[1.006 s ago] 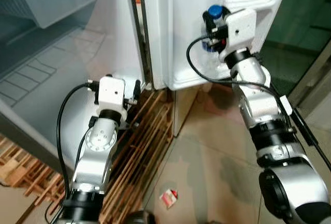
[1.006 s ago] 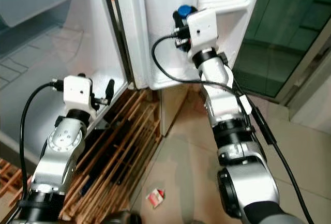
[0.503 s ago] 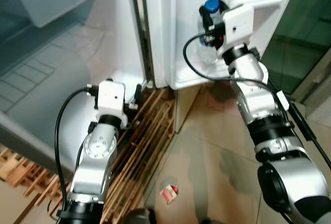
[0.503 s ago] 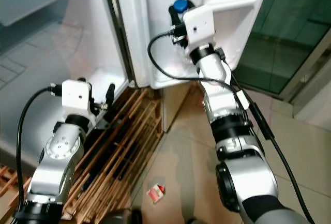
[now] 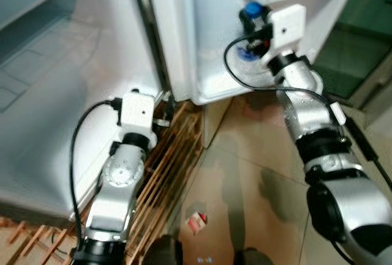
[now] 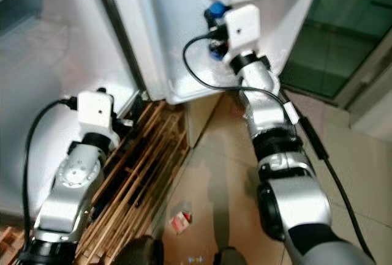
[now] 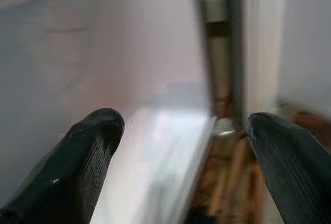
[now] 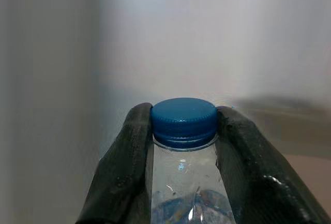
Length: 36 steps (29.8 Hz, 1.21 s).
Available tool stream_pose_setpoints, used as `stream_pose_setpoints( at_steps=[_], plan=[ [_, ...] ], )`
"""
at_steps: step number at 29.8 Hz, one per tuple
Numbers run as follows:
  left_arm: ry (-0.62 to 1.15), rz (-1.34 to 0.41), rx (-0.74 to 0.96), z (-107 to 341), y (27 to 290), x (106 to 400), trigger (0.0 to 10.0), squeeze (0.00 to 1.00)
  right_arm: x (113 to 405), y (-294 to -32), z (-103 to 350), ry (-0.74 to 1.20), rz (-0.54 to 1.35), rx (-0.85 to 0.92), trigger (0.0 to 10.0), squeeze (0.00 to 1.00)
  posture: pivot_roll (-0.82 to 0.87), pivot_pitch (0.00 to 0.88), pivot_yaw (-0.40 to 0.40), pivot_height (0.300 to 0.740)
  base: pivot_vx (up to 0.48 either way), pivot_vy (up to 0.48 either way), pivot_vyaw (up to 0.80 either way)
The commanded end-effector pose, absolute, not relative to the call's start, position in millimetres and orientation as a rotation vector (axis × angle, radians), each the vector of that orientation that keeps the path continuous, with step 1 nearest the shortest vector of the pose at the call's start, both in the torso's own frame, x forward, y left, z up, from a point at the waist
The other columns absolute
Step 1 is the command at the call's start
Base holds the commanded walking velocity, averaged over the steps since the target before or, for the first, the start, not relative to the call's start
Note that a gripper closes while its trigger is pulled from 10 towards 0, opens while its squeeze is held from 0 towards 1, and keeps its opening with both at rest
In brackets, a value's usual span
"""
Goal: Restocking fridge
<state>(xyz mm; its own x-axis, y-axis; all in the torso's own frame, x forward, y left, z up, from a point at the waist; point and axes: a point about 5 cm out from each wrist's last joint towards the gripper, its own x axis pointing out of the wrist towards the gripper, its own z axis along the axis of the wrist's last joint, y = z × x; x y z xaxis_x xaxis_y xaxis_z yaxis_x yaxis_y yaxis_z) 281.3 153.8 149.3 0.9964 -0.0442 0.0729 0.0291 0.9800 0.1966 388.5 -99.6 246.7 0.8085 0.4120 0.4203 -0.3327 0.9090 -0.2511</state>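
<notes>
Right end effector (image 8: 183, 146) pinches the water bottle (image 8: 184, 182) against the fridge door (image 5: 208, 26); left end effector (image 7: 181, 151) hangs spread.

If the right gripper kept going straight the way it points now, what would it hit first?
Most likely the white inner wall of the fridge door, just beyond the blue-capped water bottle that the right gripper clamps at the neck. How near that wall is remains unclear.

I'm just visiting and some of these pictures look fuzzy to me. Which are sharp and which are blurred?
Right wrist view: sharp on the bottle in the right pincer, background soft. Left wrist view: the left pincer and the fridge are blurred. Eye views: slightly smeared, with bright glare on the white fridge door.
</notes>
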Motion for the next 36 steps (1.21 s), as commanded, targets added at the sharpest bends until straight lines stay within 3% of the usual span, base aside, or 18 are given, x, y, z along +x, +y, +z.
stream_pose_setpoints(
  at_steps=[1,3,4,9,10,12,29,30,36],
  plan=[
    [-0.095,-0.053,0.200,154.7,149.9,279.2,10.0,0.00,388.3,-96.5,257.0,-0.536,0.415,-0.175,0.0,0.00,0.27,0.154,0.087,0.740,0.000,0.000,0.00],
    [-0.095,-0.054,0.205,155.5,150.2,278.9,10.0,0.00,390.7,-97.1,254.1,-0.514,0.387,-0.177,0.0,0.00,0.27,0.156,0.088,0.740,0.000,0.000,0.00],
    [-0.096,-0.055,0.207,155.8,149.9,278.7,10.0,0.00,392.2,-98.5,252.4,-0.499,0.368,-0.183,9.7,0.00,0.27,0.159,0.089,0.740,0.000,0.000,0.00],
    [-0.092,-0.061,0.207,155.6,148.7,277.7,10.0,0.00,395.4,-106.8,249.6,-0.480,0.306,-0.175,10.0,0.00,0.26,0.163,0.088,0.740,0.000,0.000,0.00],
    [-0.091,-0.062,0.207,155.7,148.6,277.5,10.0,0.00,395.9,-109.6,249.9,-0.482,0.289,-0.167,10.0,0.96,0.26,0.166,0.089,0.740,0.000,0.000,0.00],
    [-0.090,-0.062,0.207,155.7,148.5,277.4,10.0,0.00,396.8,-115.6,250.5,-0.485,0.256,-0.153,10.0,1.00,0.26,0.167,0.089,0.740,0.000,0.000,0.00],
    [-0.082,-0.062,0.212,156.0,149.7,276.4,10.0,0.00,398.2,-123.1,251.3,-0.507,0.199,-0.219,10.0,1.00,0.27,0.171,0.092,0.740,0.000,0.000,0.00],
    [-0.082,-0.061,0.212,155.9,149.9,276.4,10.0,0.00,398.5,-123.3,251.0,-0.504,0.190,-0.225,10.0,0.00,0.27,0.171,0.092,0.740,0.000,0.000,0.00],
    [-0.071,-0.064,0.218,154.1,148.9,277.3,10.0,0.00,395.1,-124.6,252.4,-0.530,0.174,-0.208,10.0,0.00,0.26,0.166,0.086,0.740,0.000,0.000,0.00]
  ],
)
